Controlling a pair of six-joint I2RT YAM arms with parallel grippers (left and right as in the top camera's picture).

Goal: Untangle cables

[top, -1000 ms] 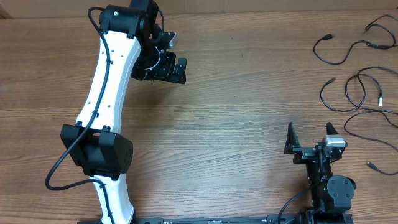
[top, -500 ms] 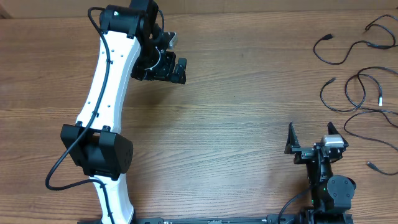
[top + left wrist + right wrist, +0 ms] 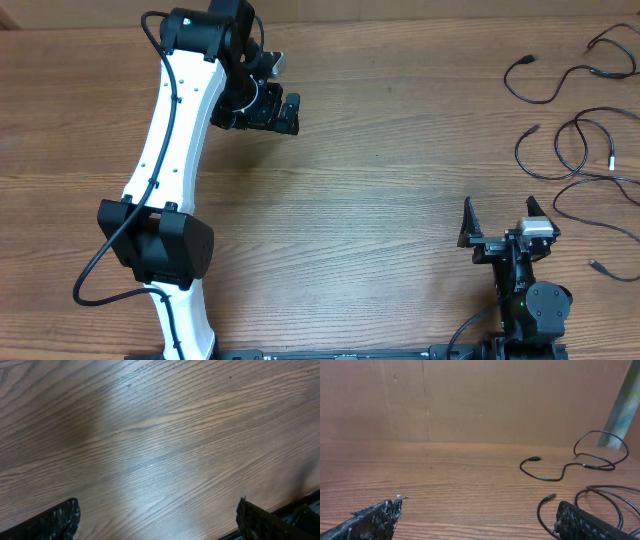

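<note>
Several thin black cables lie spread apart on the wooden table at the far right: one cable [image 3: 545, 80] at the top right, another cable [image 3: 580, 150] below it, and a third cable [image 3: 600, 210] near the right edge. In the right wrist view a black cable [image 3: 570, 467] snakes across the table ahead, and another cable end [image 3: 547, 502] lies near my right finger. My right gripper [image 3: 500, 225] is open and empty near the front edge, left of the cables. My left gripper [image 3: 275, 110] is open and empty over bare wood at the back left.
A brown cardboard wall [image 3: 470, 400] stands behind the table. The left arm's white link [image 3: 170, 140] crosses the left side of the table.
</note>
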